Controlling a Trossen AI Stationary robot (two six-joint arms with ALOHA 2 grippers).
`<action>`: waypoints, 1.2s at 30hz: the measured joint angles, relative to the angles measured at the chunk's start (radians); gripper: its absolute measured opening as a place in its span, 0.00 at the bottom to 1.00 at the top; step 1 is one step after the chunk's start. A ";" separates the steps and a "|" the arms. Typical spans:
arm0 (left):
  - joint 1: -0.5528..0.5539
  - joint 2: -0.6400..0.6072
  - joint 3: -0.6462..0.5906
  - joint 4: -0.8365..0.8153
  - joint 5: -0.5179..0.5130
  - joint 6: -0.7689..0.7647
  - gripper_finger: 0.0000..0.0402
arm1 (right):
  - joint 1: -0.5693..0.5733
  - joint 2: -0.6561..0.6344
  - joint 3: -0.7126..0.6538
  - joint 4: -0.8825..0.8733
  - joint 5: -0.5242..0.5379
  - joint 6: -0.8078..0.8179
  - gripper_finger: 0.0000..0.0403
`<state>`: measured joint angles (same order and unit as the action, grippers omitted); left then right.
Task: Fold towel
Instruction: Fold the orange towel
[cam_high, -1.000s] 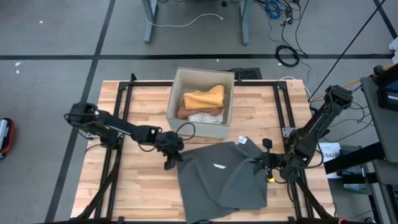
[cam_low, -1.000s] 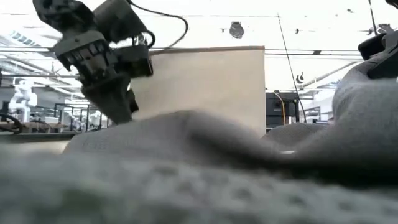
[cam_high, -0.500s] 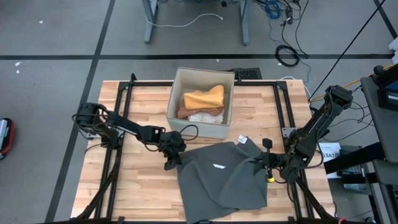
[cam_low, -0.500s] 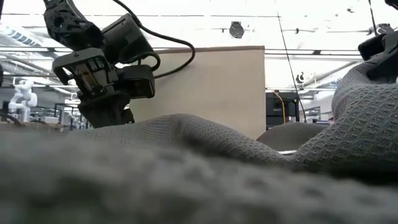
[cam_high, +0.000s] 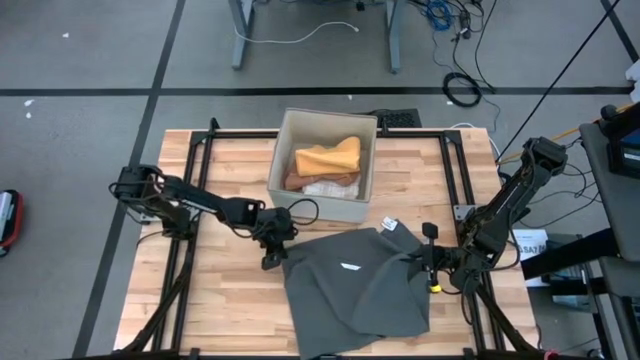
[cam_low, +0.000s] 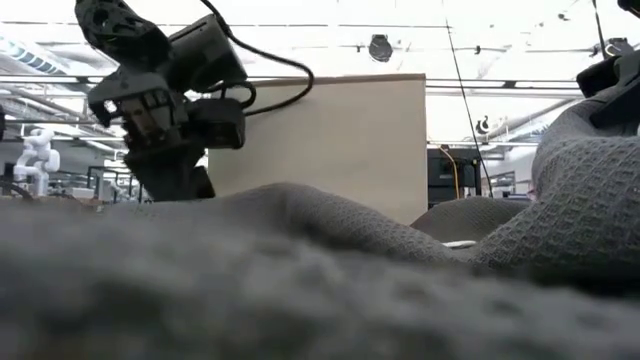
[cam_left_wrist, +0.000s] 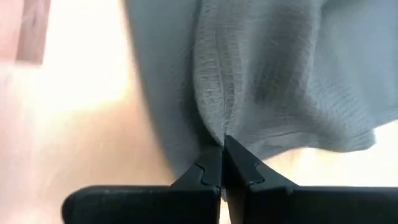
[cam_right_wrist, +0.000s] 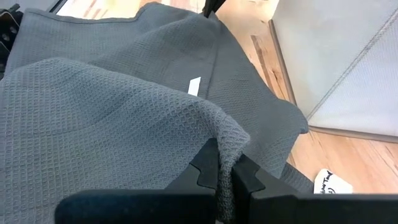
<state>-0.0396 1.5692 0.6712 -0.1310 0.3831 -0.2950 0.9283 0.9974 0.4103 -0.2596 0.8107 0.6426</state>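
Left gripper (cam_high: 272, 258) is clamped on the left edge of the grey towel (cam_high: 355, 290), right gripper (cam_high: 424, 266) pinches its right edge, apparently raised slightly, the cloth lying rumpled on the wooden table (cam_high: 230, 300) before the bin (cam_high: 322, 205).

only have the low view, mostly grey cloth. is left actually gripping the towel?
Observer: Yes. In its wrist view the left gripper is shut on a pinched fold of the grey towel.
Operator: And right?
Observer: The right gripper is shut on the towel's edge too, at its right side.
Operator: That beige wall behind?
Observer: A bin holding folded orange cloth.
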 joint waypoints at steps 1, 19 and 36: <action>0.003 0.000 0.000 -0.014 -0.008 0.005 0.00 | 0.000 0.000 0.000 0.000 0.000 0.000 0.00; -0.047 0.004 0.000 0.017 -0.159 0.063 0.13 | 0.000 0.013 0.000 0.003 0.000 0.004 0.00; -0.070 0.004 0.006 0.004 -0.244 0.050 0.47 | 0.000 0.013 0.000 0.003 0.000 0.004 0.00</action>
<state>-0.1097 1.5730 0.6774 -0.1269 0.1391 -0.2451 0.9279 1.0103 0.4103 -0.2562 0.8108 0.6464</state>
